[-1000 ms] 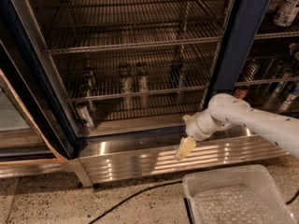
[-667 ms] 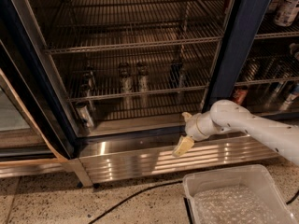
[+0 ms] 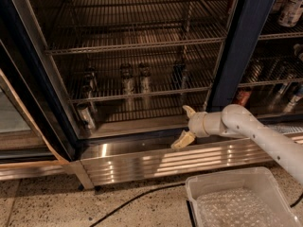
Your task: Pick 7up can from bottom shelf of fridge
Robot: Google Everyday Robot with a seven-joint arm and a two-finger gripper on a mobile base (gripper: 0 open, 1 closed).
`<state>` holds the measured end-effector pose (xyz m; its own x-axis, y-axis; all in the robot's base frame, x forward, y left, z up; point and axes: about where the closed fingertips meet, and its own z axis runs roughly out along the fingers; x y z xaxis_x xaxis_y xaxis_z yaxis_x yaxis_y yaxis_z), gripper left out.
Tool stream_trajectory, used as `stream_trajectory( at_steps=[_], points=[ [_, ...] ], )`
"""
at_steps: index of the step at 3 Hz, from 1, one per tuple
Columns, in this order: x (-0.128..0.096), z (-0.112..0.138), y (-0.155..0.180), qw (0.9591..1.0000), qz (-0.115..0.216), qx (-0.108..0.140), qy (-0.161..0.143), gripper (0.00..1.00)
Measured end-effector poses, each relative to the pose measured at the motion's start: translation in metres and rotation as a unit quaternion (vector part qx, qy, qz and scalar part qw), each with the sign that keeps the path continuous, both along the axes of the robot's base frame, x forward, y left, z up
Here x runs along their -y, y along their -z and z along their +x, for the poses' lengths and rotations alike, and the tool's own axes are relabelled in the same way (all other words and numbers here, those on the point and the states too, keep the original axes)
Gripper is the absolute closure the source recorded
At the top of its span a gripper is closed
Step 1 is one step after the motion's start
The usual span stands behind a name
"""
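Claw (image 3: 186, 125) open, empty, at fridge (image 3: 132, 164) sill, well apart from 7up can (image 3: 86, 116); reaching across risks toppling it.

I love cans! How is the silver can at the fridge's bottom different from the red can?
The silver can is pale and shiny; the red can is red. The silver can stands left of the dark post of the fridge, the red can right of it. The silver can has other cans behind it; the red can has other drinks nearby. Both are small cans. The open end effector hangs between them, by the bottom shelf's edge.
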<state>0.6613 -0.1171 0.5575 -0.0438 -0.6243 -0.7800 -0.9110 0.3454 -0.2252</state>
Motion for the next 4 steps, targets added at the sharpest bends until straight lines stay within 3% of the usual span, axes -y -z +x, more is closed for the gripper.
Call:
stream_trajectory(
  at_steps=[1,2,3,4],
  points=[
    [-0.012,0.019,-0.018,0.9979,0.055,0.026,-0.023,0.0],
    [-0.016,0.019,-0.016,0.9977,0.059,0.025,-0.021,0.0],
    [-0.034,0.04,-0.006,0.9939,0.105,0.033,0.0,0.0],
    [-0.055,0.076,-0.003,0.9841,0.166,0.051,0.035,0.0]
  ],
)
